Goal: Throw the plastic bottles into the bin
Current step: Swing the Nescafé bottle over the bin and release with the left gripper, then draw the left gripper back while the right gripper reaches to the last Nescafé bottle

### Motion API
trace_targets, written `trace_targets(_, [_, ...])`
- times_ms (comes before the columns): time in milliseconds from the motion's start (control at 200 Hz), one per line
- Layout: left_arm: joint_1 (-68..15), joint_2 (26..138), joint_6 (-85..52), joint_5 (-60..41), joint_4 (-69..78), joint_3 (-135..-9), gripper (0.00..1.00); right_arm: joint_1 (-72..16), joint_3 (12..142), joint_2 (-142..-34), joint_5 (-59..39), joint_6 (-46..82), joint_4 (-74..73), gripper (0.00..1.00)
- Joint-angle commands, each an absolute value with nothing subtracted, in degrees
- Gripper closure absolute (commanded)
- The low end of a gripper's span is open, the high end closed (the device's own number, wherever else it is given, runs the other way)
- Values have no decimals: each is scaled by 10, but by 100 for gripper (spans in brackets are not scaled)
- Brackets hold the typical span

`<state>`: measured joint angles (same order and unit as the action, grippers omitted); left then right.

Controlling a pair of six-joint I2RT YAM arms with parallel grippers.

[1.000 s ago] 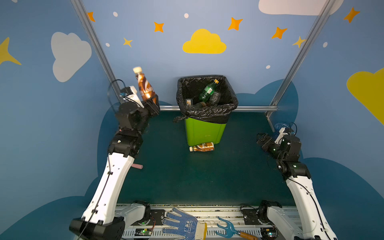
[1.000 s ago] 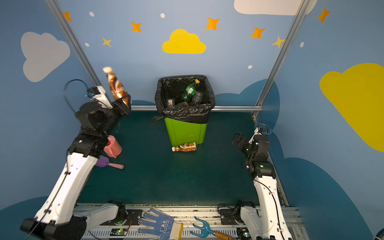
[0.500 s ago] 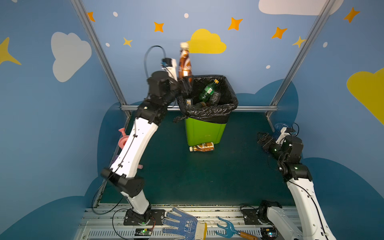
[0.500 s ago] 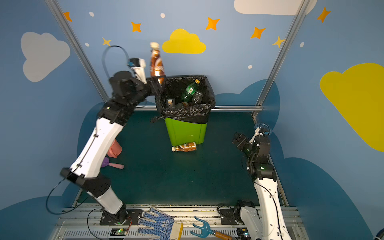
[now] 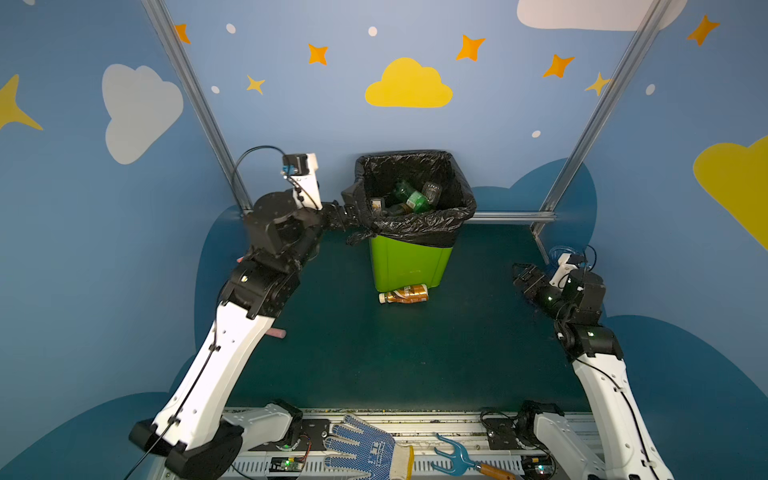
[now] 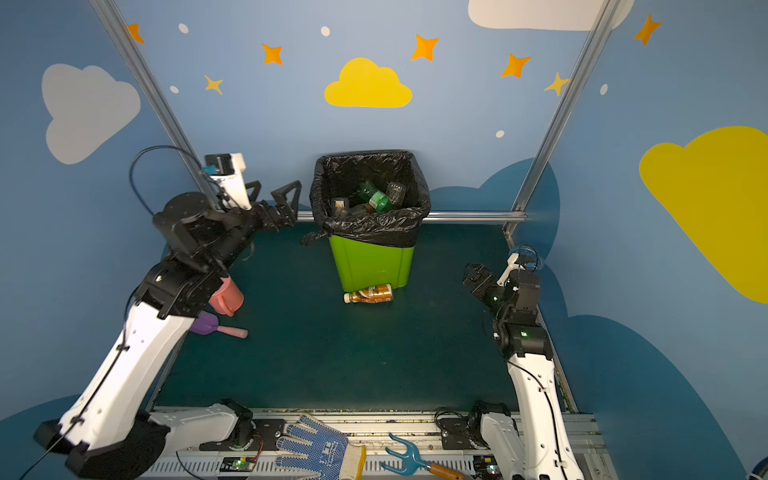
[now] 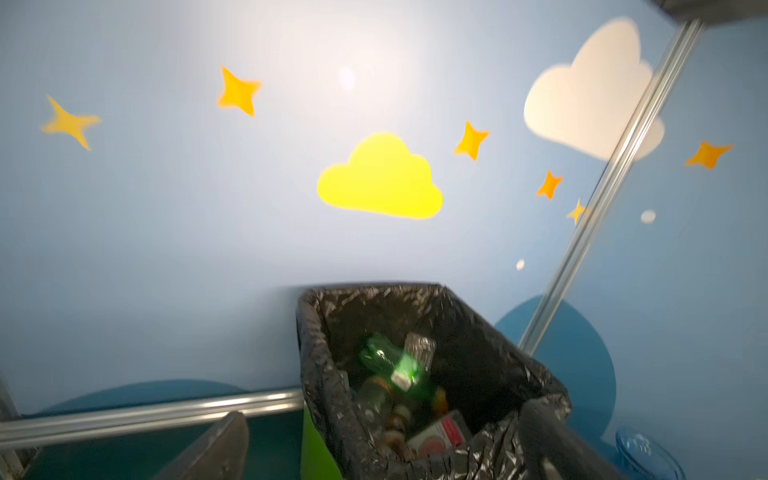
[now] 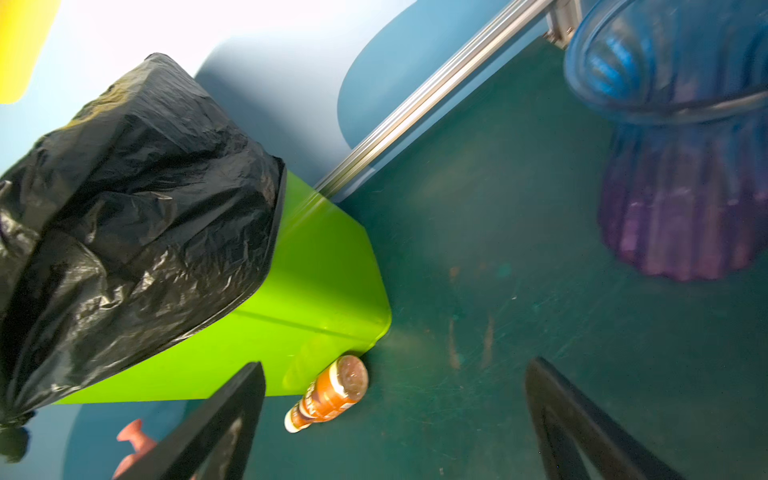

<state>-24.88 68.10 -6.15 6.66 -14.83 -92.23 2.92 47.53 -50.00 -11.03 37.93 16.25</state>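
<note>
- The bin (image 5: 411, 262) stands upright at the middle of the frame in both top views, close to the back rail, with its black liner folded over the rim.
- Inside it you see a green bottle (image 5: 409, 198) lying on top of several other bottles.
- A brown bottle (image 5: 404, 294) lies on its side on the floor just below the bin in the frame, right against its base, white cap toward the left.
- Your left gripper (image 6: 272, 198) hangs just left of the bin's rim, jaws spread wide with nothing between them.
- Your right gripper (image 8: 397, 365) sits at the right edge of the floor, well apart from the bin, jaws wide and empty.
- A blue-purple vase (image 8: 681, 187) stands near your right gripper.
- A pink watering can (image 6: 226, 297) is partly hidden by your left arm.
</note>
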Motion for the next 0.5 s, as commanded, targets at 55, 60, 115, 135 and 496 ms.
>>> trace_targets(55, [-234, 629, -49, 120, -125, -785, 0, 15, 428, -519, -157, 458, 107, 4])
trace_targets(60, [-234, 628, -49, 121, -125, -783, 0, 14, 426, -519, -157, 461, 105, 4])
trace_targets(115, [-228, 601, -53, 136, -130, -738, 0, -2, 404, -526, -154, 495, 87, 4])
trace_targets(135, [-224, 592, -57, 140, -135, -724, 0, -8, 396, -530, -152, 506, 78, 4])
trace_targets(496, [-168, 498, -150, 127, -183, -516, 0, -189, 313, -698, -86, 729, -110, 4])
